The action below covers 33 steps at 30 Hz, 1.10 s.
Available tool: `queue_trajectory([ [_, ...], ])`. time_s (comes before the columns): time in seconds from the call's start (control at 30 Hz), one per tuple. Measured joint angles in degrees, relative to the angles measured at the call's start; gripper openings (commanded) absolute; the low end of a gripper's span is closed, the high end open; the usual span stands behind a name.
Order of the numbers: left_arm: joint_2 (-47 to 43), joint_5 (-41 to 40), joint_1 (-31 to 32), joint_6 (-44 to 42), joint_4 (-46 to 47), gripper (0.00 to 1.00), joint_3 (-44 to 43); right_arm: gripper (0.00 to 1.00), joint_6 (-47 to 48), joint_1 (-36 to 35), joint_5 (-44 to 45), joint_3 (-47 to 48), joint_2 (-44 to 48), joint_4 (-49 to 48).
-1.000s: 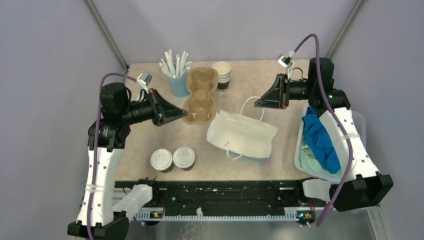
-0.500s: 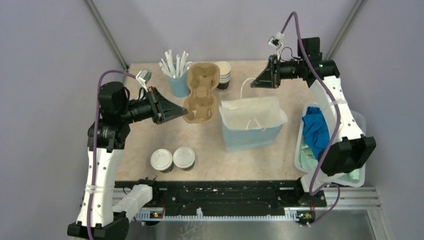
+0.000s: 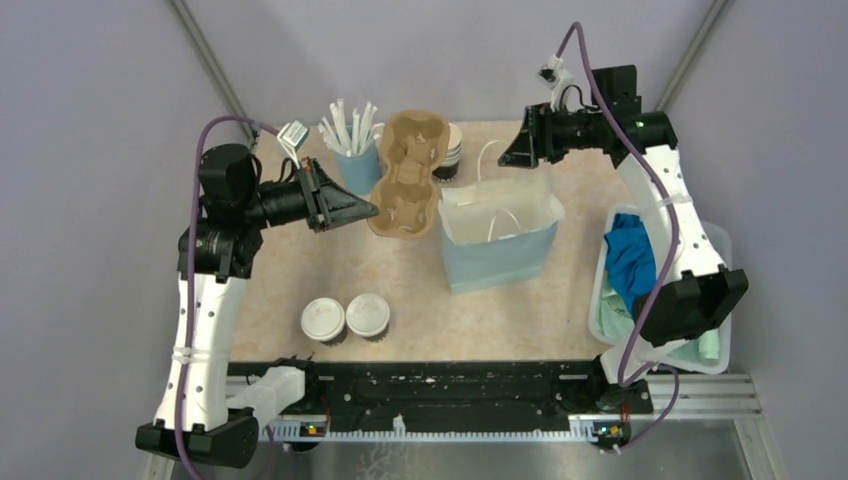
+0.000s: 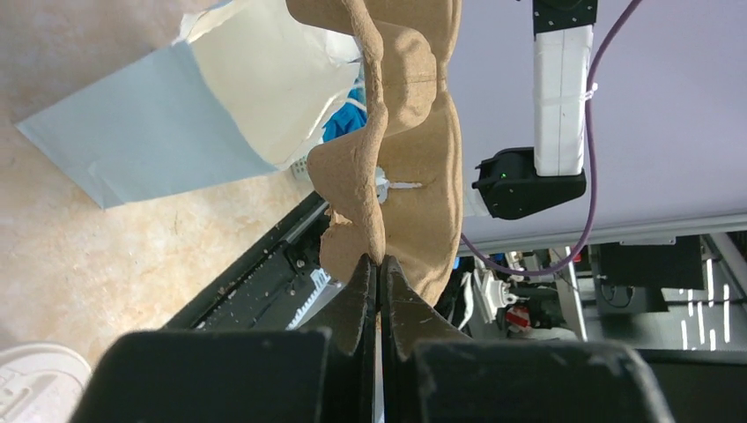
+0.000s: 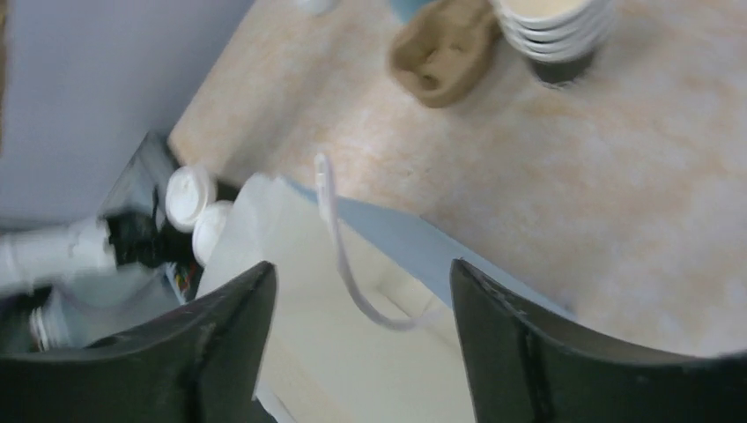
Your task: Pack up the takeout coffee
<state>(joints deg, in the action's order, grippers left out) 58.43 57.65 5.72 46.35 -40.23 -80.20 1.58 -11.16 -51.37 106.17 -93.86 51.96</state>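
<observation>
Two lidded takeout coffee cups (image 3: 345, 318) noted side by side near the front edge of the table (image 3: 300, 290). Left gripper (image 4: 377, 264) seen pinched tight on the rim of the cardboard cup carrier (image 3: 408, 190). Blue paper bag (image 3: 497, 255) observed upright, mouth open. Right gripper (image 3: 507, 157) recorded above its far side, jaws spread, nothing held.

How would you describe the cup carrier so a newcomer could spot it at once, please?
Look to the far edge of the beige table. Between the blue straw cup and a stack of paper cups is the carrier. It is brown moulded pulp with two wells, pinched by the left jaws.
</observation>
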Motion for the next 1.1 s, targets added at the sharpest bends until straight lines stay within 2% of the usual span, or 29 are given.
queue_trajectory([
  [0.07,0.5,0.4,0.1,-1.9,0.1,0.00,-0.9,0.97,-4.9,0.0,9.7,0.9,1.6,0.8],
  [0.17,0.5,0.3,1.7,-5.9,-0.1,0.00,-1.8,0.99,-11.5,0.2,22.5,2.7,6.1,2.7],
  [0.23,0.8,0.3,3.9,-9.1,-0.8,0.00,-2.3,0.95,-14.2,0.6,24.7,5.1,8.7,3.7],
  [0.33,1.9,-0.9,9.1,-15.3,-3.3,0.00,-3.7,0.84,-18.9,0.2,21.7,8.8,11.5,2.4],
  [0.47,3.1,-3.4,16.3,-22.4,-7.7,0.00,-5.0,0.78,-27.5,-0.7,12.2,7.9,14.3,-2.3],
  [0.67,3.2,-4.2,19.7,-26.3,-10.6,0.00,-5.0,0.59,-35.5,-3.2,1.0,-1.6,15.0,-7.3],
  [0.8,3.2,-4.9,20.5,-27.3,-11.5,0.00,-4.9,0.45,-38.8,-4.2,-3.1,-6.8,15.0,-8.3],
  [1.1,3.2,-6.0,21.4,-28.1,-12.2,0.00,-4.2,0.46,-43.4,-4.5,-7.4,-9.8,17.3,-11.5],
])
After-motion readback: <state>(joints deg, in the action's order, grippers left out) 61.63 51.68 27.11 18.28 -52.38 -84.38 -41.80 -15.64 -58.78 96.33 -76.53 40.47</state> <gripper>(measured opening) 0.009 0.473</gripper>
